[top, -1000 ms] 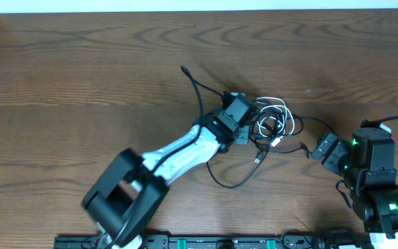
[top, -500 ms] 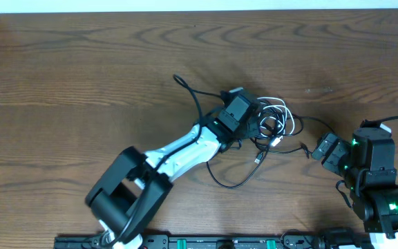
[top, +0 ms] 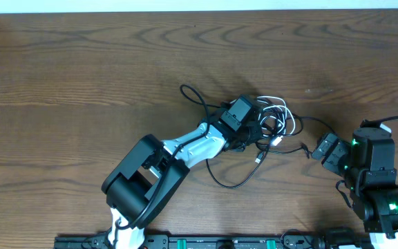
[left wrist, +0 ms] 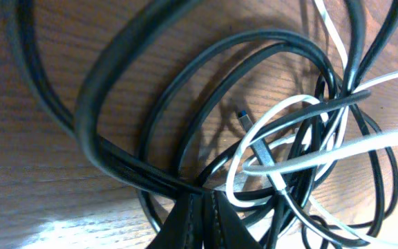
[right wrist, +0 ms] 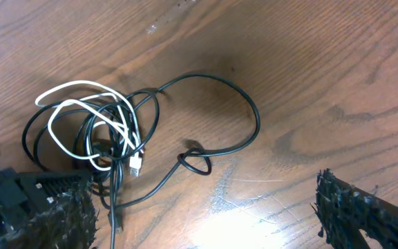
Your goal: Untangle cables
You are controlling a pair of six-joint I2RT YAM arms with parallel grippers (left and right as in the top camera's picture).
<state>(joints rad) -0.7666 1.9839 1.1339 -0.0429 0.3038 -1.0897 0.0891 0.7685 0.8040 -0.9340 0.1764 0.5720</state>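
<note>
Brown wood-grain surface [top: 81, 69] fills the overhead view. My left arm [top: 185, 149] runs from the near-left edge diagonally up to the centre. Left of its wrist, the arm's own black cable bows out in a loop and runs back along the arm. A second black loop [top: 233, 183] sags toward the near edge.

The left hand [left wrist: 200, 211] has its fingers pressed together, tips touching the black strands at the edge of the tangle. I cannot tell whether a strand is caught between them.

The cables [top: 273, 124] lie bunched in overlapping coils just right of that hand, at mid-surface. A white cord [right wrist: 81, 104] is threaded through the black ones, its plug end [right wrist: 135, 164] resting on the wood. One black strand [right wrist: 240, 104] curves out to the right.

The right hand [top: 327, 152] sits right of the tangle, fingers spread wide, clear of the coils.
</note>
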